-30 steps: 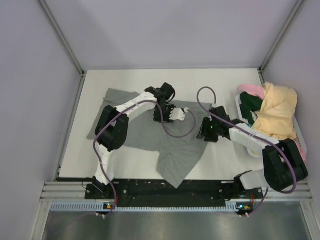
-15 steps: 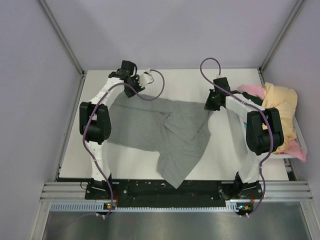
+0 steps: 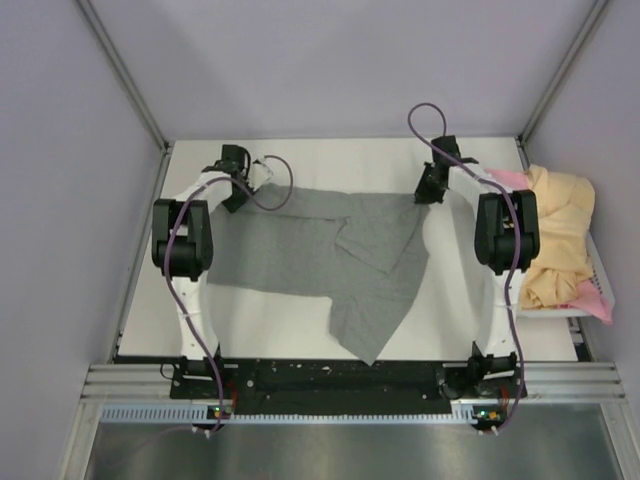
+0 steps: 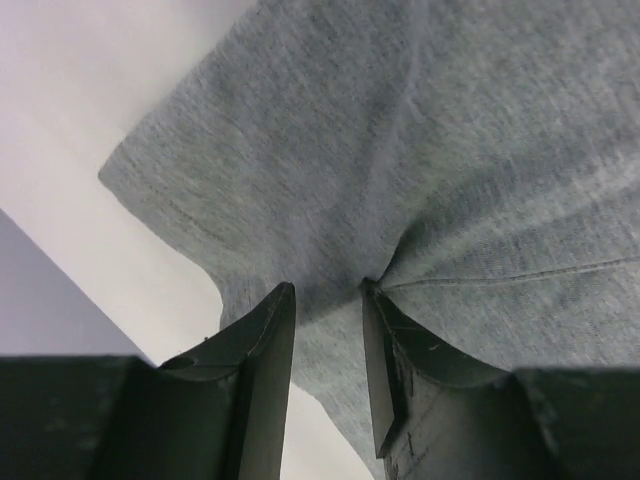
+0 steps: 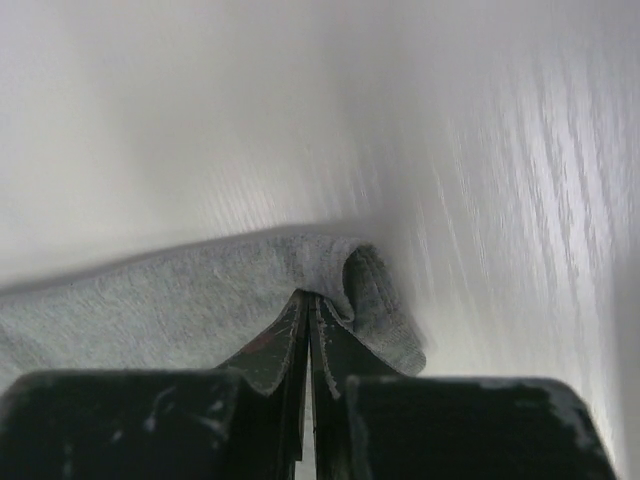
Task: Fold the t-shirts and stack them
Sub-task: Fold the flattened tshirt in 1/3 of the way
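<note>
The grey t-shirt (image 3: 330, 250) lay rumpled on the desk (image 3: 350, 160), only its far right corner held. The left hand (image 4: 327, 290) was narrowly parted over loose cloth. The right hand (image 5: 308, 300) was clamped on just the hem, which could slip under tension.

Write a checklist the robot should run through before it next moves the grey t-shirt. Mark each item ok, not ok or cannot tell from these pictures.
1. Left end effector grips the grey t-shirt: not ok, its fingers are apart over loose fabric at the far left corner.
2. Right end effector grips it: ok, shut on the rolled hem at the far right corner.
3. Shirt lies flat: not ok, a flap is doubled over its right half.
4. Near corner fully on the table: cannot tell, it reaches the near edge.
5. Yellow t-shirt clear of the grey one: ok, it sits apart at the right.
</note>
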